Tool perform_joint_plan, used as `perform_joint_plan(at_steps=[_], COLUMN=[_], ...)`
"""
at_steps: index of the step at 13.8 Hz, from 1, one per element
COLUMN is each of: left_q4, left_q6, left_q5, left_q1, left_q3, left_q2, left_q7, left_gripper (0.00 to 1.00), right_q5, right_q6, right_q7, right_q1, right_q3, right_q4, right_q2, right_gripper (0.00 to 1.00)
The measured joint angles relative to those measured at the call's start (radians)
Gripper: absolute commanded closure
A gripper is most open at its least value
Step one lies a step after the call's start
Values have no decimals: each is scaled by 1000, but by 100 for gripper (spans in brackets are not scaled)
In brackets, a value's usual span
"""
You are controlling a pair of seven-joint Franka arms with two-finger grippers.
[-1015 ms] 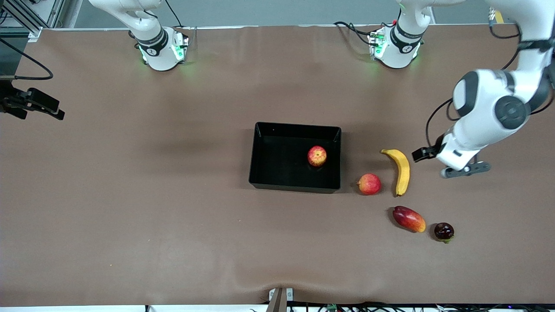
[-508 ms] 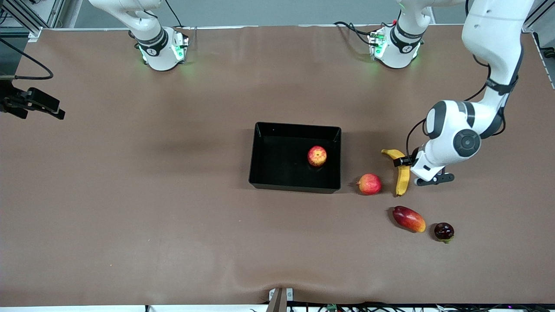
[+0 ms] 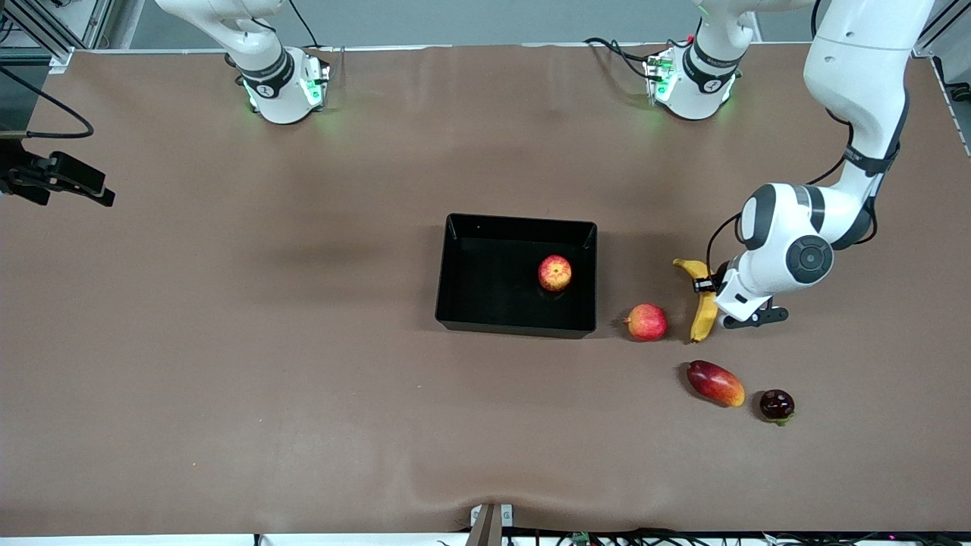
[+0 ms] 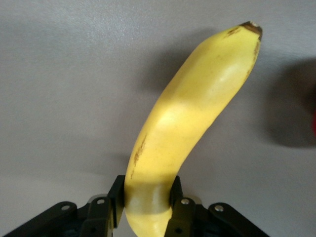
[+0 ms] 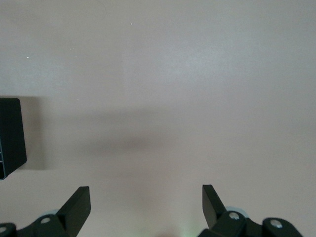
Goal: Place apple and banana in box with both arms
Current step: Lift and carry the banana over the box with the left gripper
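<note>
Left gripper [image 4: 146, 205] clamps the curved yellow banana [image 4: 190, 123] on the desk beside the glossy black box [image 3: 455, 303]; the streaked red apple [image 3: 554, 273] sits inside. Next: lift, probably carry boxward. Right gripper [image 5: 146, 203], waiting, gapes.

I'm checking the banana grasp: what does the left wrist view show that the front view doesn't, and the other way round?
Only the left wrist view shows the left gripper with its fingers shut on the banana near one end. Only the front view shows the box with the apple in it, and three other fruits on the table. Both show the banana.
</note>
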Motion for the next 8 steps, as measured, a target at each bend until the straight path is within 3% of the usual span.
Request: perform_joint_plan(at_steps=[4, 6, 8], left_q4=[29, 63, 111], left_q6=[-239, -347, -390], left_q5=[0, -3, -4], left_q1=[0, -1, -5], left_q3=[-34, -98, -200], left_q2=[-197, -272, -286], left_q7=[-5, -84, -251], left_gripper=[100, 100, 100], right_q5=[0, 0, 0], right_q6=[-1, -2, -2], right_q7=[0, 0, 0], right_q1=[-2, -3, -3], right_q3=[0, 0, 0], right_q4=[0, 0, 0], right_q2=[0, 0, 0], right_gripper=[0, 0, 0])
